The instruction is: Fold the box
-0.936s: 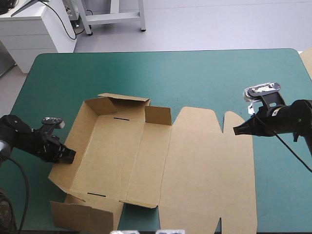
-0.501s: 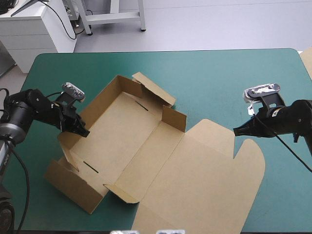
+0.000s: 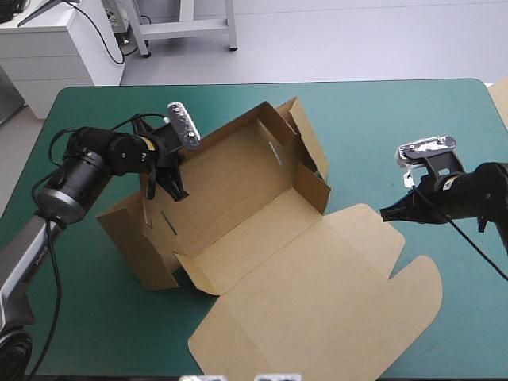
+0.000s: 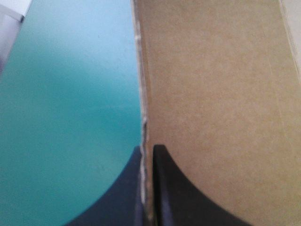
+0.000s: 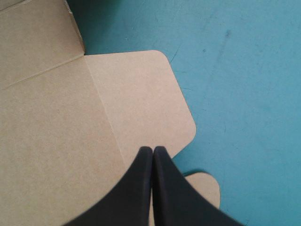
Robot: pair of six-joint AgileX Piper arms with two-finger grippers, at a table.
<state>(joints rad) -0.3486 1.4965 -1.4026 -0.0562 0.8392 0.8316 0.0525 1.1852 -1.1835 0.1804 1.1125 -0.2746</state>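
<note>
The black-finned left gripper (image 3: 178,189) pinches an upright wall of the brown cardboard box (image 3: 238,186), a half-raised tray with a flat lid, askew mid-table on the teal-green cover (image 3: 381,119). The right gripper (image 3: 386,213), fingers pressed together, hovers by the lid's rounded flap.

box (image 3: 262,238): 1 | left arm (image 3: 87,163): 1 | right arm (image 3: 476,194): 1 | black fingers (image 5: 136,193): 4 | teal-green table (image 3: 381,111): 1

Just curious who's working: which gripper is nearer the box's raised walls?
Left. The left gripper is shut on a wall of the box; the right gripper, shut, hangs by the flat lid's flap.
</note>
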